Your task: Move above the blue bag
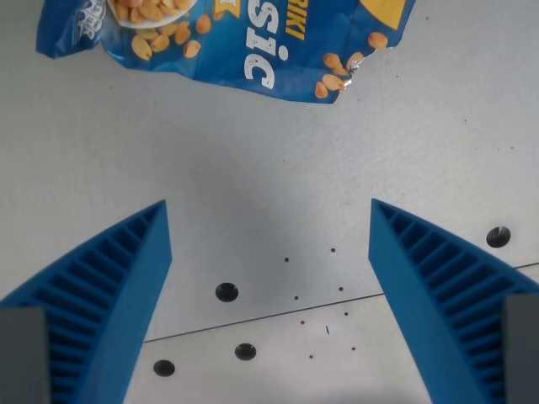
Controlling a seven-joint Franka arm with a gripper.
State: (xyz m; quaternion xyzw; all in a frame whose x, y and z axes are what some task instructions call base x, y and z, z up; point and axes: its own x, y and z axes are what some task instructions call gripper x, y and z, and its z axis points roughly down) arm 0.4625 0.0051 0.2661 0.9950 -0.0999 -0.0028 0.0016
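A blue snack bag [227, 38] printed with peanuts and white letters lies flat on the grey table at the top of the wrist view, partly cut off by the top edge. My gripper [269, 223] is open and empty, its two blue ribbed fingers [109, 286] spread wide at the bottom of the view. The gripper hovers over bare table, below the bag in the picture and apart from it.
The grey table [269, 168] has several small dark holes [226, 292] and a thin seam line [278, 313] between the fingers. Another hole [498, 236] lies at the wrist view's right.
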